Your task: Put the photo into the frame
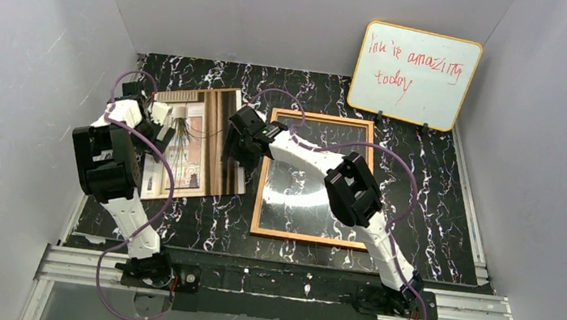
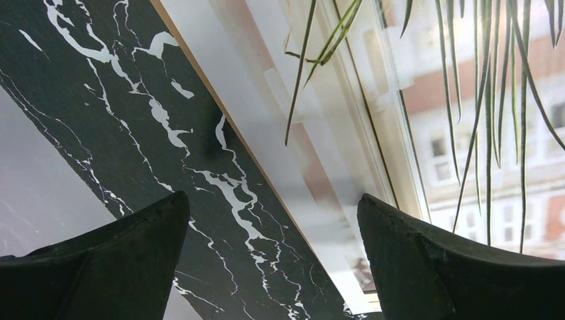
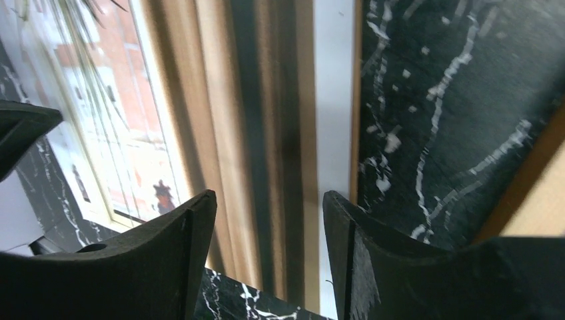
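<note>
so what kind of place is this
Probably a robot test booth in a lab: plain grey walls box in a marble-patterned table, and the left arm and right arm mount on a metal rail at its near edge.

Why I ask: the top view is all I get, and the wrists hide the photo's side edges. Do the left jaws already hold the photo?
Observer: No. In the left wrist view the left jaws stand open, the photo's edge running between them, one finger over the table, the other finger over the print.
Operator: And the right jaws?
Observer: Open too, straddling the photo's opposite edge; nothing is pinched.
Operator: How near is the frame there?
Observer: The frame's orange side bar shows just beyond one finger, bare table between it and the photo.
</note>
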`<state>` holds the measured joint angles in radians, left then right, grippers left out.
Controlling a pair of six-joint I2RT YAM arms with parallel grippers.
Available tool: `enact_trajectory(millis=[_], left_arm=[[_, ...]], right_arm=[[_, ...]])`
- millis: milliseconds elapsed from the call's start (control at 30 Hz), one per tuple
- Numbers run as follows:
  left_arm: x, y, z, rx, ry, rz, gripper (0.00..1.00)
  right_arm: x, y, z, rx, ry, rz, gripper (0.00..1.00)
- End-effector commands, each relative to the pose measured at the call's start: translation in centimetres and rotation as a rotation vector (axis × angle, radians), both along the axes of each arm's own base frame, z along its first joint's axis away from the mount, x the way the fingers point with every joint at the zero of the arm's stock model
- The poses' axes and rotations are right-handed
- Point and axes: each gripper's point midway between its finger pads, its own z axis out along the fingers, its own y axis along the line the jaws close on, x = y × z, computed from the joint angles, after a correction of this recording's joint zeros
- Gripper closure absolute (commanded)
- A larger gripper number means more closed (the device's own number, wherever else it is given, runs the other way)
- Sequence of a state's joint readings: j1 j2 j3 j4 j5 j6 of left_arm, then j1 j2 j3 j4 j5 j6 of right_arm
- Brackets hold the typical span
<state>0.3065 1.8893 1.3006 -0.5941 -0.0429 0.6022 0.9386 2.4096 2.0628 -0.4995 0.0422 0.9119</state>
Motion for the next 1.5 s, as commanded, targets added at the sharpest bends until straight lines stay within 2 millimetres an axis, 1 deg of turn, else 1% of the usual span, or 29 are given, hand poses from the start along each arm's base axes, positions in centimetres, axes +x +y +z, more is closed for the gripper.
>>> enact_trajectory(millis=[0,167,267,333,433,500,600,733,867,967,1100,1167,1267,1333,1467], left_arm=[[-3.1,0.1,-3.8,0.003,0.134,0.002,0.05],[-2.8,0.3,-3.8,0.009,0.126,0.005,0.05],[-2.7,0.3,-3.7,0.007,0.122,0.006,0.05],[-2.6,0.2,-3.6,0.003,0.119,0.007,0.05],[-2.6,-0.3,-3.8,-0.008,0.12,0.008,0.05],[-2.6,-0.9,-3.8,-0.022,0.115,0.011,0.05],[-3.0,-2.4,-3.9,-0.042,0.12,-0.003,0.05],[-4.1,-4.8,-4.7,-0.069,0.15,-0.036,0.06],[-4.9,-5.8,-5.1,-0.089,0.167,-0.045,0.07],[-4.8,-6.2,-4.2,-0.109,0.151,-0.049,0.07],[-3.7,-7.1,-1.5,-0.155,0.102,-0.061,0.07],[-2.9,-6.9,0.0,-0.158,0.075,-0.063,0.07],[-1.3,-6.0,2.2,-0.156,0.018,-0.054,0.06],[-0.2,-4.5,3.3,-0.134,-0.015,-0.034,0.05],[1.8,-0.7,4.1,-0.079,-0.069,0.036,0.04]], right_arm=[[-0.7,-2.8,1.9,-0.065,-0.027,-0.029,0.31],[-1.8,-3.8,0.7,-0.098,0.015,-0.034,0.32],[-2.3,-3.9,0.0,-0.116,0.033,-0.026,0.32],[-2.9,-3.6,-0.2,-0.11,0.046,-0.013,0.32],[-4.0,-2.6,-0.2,-0.068,0.079,0.023,0.32],[-5.4,-1.9,-0.3,-0.021,0.122,0.057,0.33],[-6.7,-0.7,0.5,0.054,0.145,0.086,0.33],[-7.5,0.2,2.2,0.11,0.141,0.105,0.33],[-8.0,0.6,3.9,0.146,0.123,0.11,0.33],[-8.2,0.4,3.8,0.149,0.124,0.104,0.34],[-8.2,0.1,2.7,0.117,0.137,0.096,0.33],[-7.9,-0.5,2.0,0.08,0.142,0.079,0.33],[-7.1,-1.7,1.5,0.03,0.136,0.045,0.3],[-6.2,-2.5,1.7,0.009,0.12,0.023,0.29],[-4.5,-3.4,2.1,-0.001,0.093,-0.001,0.28]])
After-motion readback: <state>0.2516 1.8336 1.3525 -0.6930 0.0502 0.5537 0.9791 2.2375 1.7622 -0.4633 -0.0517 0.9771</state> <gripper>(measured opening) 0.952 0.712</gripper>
